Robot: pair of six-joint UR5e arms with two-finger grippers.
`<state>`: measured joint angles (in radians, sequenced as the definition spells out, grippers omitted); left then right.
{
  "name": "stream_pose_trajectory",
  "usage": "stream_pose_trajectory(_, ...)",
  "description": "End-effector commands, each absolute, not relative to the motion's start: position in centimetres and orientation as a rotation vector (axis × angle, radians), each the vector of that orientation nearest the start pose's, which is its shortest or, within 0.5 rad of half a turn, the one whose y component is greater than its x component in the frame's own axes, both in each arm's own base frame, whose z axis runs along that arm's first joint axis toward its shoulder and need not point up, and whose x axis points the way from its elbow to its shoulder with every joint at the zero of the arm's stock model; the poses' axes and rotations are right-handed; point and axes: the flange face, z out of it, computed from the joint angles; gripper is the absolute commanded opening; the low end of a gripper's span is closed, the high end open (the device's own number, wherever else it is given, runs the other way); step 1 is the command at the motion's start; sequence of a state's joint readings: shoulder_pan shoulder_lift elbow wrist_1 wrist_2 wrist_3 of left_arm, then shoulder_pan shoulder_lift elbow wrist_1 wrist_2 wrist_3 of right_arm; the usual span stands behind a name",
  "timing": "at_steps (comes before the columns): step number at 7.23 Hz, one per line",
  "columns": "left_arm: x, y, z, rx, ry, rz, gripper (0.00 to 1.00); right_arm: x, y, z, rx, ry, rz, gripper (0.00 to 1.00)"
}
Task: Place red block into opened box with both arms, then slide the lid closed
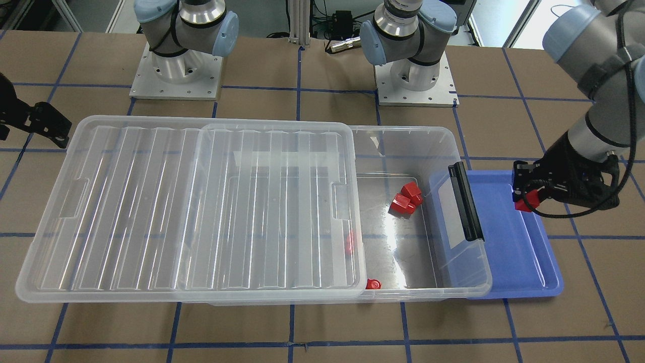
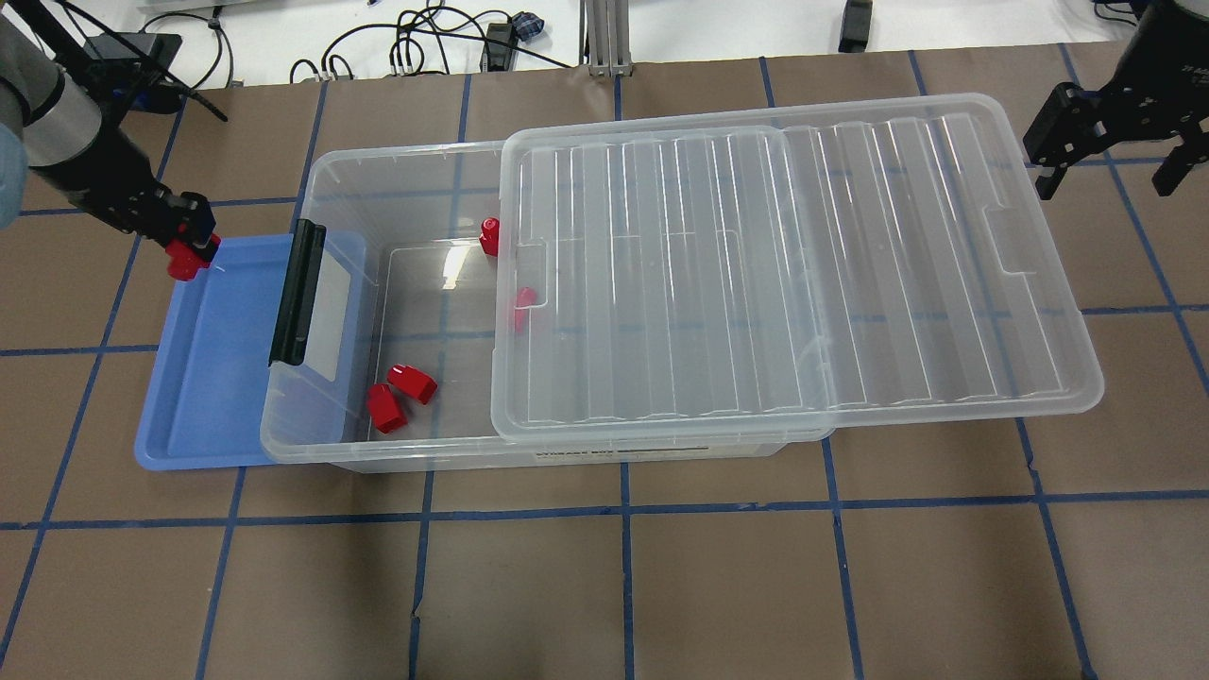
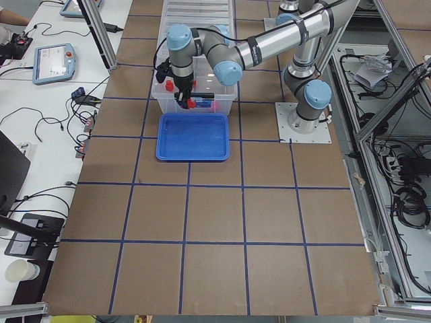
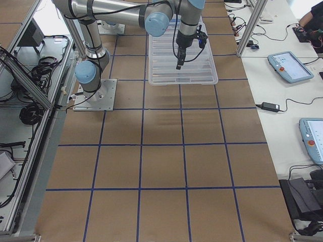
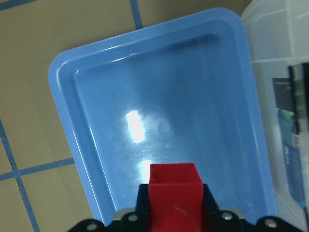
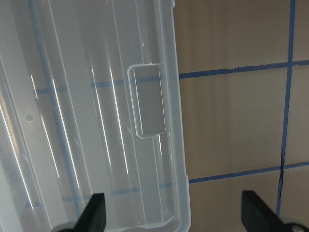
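My left gripper (image 2: 189, 253) is shut on a red block (image 2: 179, 264), which hangs over the far corner of the blue tray (image 2: 212, 378); the same red block (image 5: 174, 193) fills the bottom of the left wrist view. The clear box (image 2: 416, 170) has its lid (image 2: 803, 264) slid partway off toward the right, leaving the handle end open. Several red blocks (image 2: 401, 397) lie inside the box. My right gripper (image 2: 1110, 151) hovers open beyond the lid's far right end, its fingers (image 6: 94, 212) spread wide, clear of the lid's notch (image 6: 147, 104).
The blue tray (image 1: 524, 252) lies beside the box's black handle (image 1: 466, 201) end. Both arm bases (image 1: 176, 70) stand behind the box. Cables and a metal post run along the table's far edge.
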<state>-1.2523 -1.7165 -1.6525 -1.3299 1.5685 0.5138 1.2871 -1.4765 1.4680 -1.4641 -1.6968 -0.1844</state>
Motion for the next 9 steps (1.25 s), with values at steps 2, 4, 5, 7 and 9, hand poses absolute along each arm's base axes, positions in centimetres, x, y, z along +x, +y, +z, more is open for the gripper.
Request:
stream_pose_trajectory(2,-9.7,-55.0,38.6,0.102,3.135,-0.007,0.00,-3.0,-53.6,48.4,0.154,3.238,0.161,1.00)
stream_pose_trajectory(4,-12.0,-54.4,35.1,0.049,3.151,0.031,0.00,-3.0,-53.7,48.4,0.155,3.231,0.155,1.00)
stream_pose_trajectory(5,-12.3,-54.1,32.1,0.001,3.150,-0.031,0.00,-3.0,-53.7,48.4,0.155,3.233,0.155,1.00)
stream_pose_trajectory(7,-13.2,-53.1,28.2,-0.017,3.152,-0.034,0.00,-3.0,-53.7,48.4,0.155,3.230,0.154,1.00)
stream_pose_trajectory(9,-14.1,-53.4,26.4,0.005,3.152,-0.026,0.00,-2.9,-53.6,48.5,0.152,3.230,0.154,1.00)
